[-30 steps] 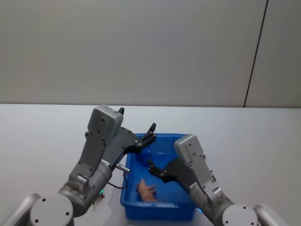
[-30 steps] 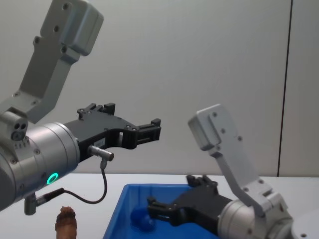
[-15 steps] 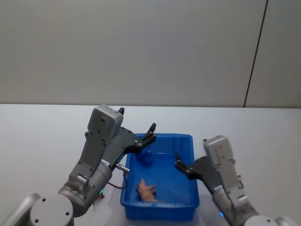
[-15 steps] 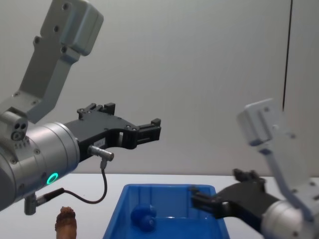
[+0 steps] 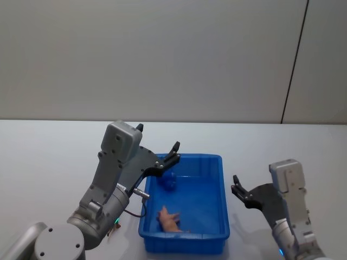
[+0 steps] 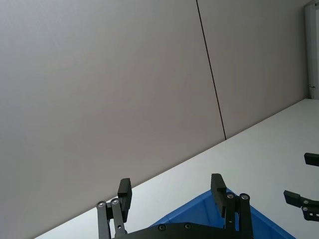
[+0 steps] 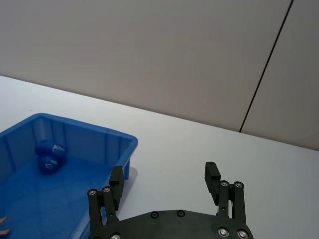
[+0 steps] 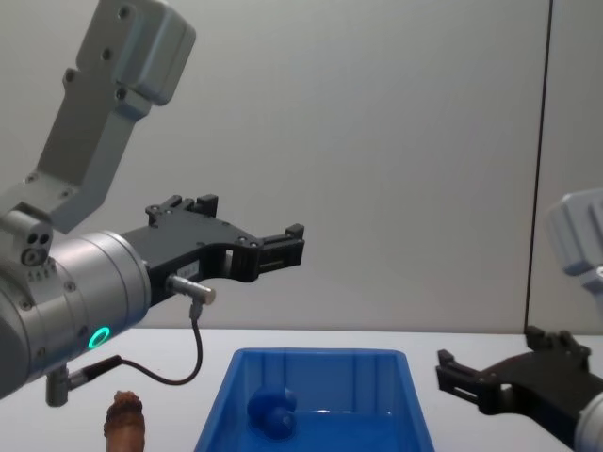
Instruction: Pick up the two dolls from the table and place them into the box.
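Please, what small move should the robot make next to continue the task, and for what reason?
Probably lower the left hand toward the brown doll. The blue doll already lies in the box, while the brown one stands on the table left of it. The left hand is open and raised on that side; the right hand, open, is right of the box.

right tool [image 5: 234,184] out of box [image 5: 223,201]; now right of it
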You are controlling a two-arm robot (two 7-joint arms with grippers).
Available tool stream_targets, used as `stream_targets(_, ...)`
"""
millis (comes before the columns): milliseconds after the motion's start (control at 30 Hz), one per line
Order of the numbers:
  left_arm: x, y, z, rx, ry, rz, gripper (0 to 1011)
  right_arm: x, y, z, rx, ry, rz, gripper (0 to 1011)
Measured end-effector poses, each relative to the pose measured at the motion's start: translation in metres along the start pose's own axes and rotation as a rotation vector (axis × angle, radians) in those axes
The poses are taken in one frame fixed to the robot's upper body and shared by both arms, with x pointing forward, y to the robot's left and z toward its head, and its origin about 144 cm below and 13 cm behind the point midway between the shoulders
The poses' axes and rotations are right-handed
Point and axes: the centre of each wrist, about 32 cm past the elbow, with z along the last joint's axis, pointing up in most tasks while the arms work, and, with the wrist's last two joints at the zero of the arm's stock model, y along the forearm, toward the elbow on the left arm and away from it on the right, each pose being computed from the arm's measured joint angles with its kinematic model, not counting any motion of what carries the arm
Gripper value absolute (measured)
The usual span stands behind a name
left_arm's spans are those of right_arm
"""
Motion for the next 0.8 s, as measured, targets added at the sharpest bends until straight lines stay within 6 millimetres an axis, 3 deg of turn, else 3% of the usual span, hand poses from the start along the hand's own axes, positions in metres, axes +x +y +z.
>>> stream_targets(800, 0.005, 0.013, -0.007, 0.098, 0.118, 0.114, 1001, 0.01, -0.01, -0.002, -0.016, 0.019, -0.053, 1001)
